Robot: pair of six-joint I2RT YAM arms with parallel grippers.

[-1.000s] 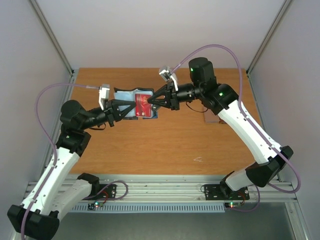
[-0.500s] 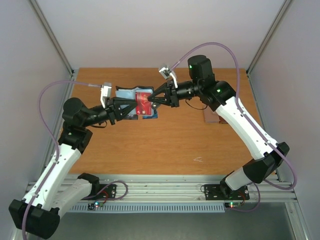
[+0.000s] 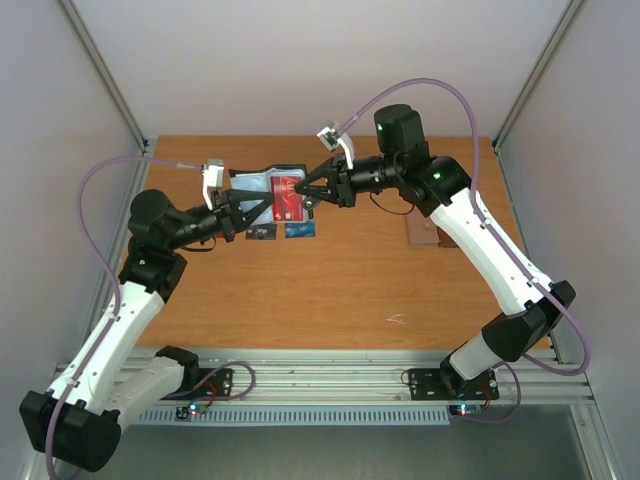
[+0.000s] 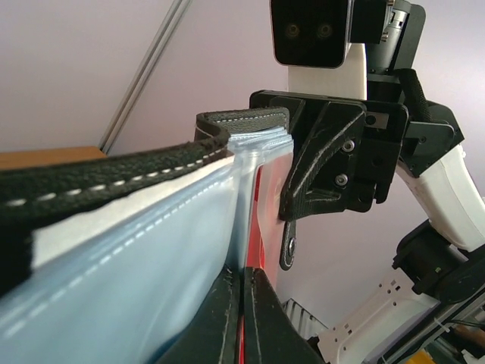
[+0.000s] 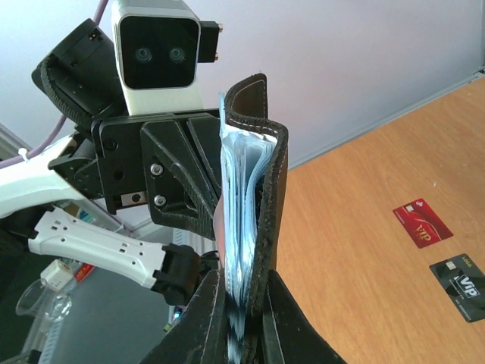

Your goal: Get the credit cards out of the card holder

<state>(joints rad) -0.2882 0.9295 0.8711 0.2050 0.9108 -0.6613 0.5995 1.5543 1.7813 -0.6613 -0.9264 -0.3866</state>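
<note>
Both grippers hold the card holder (image 3: 252,185) up above the table; it is black outside with pale blue pockets. My right gripper (image 5: 244,294) is shut on its folded black edge (image 5: 270,182). My left gripper (image 4: 242,279) is shut on a dark red credit card (image 4: 255,220) that stands against the pale blue pocket (image 4: 144,250). From above, the red card (image 3: 287,197) shows between the left gripper (image 3: 277,204) and the right gripper (image 3: 304,197). On the table lie a black card (image 3: 262,232) and a blue card (image 3: 300,230). The right wrist view shows a red card (image 5: 422,222) and a black card (image 5: 461,277) lying flat.
A brown wallet-like piece (image 3: 424,232) lies at the table's right side, by the right forearm. A small pale scrap (image 3: 396,320) sits on the wood near the front. Metal frame posts and pale walls enclose the table.
Both grippers and the holder have moved toward the back of the table, which uncovers the black and blue cards lying below. The red card stays between the two grippers.
</note>
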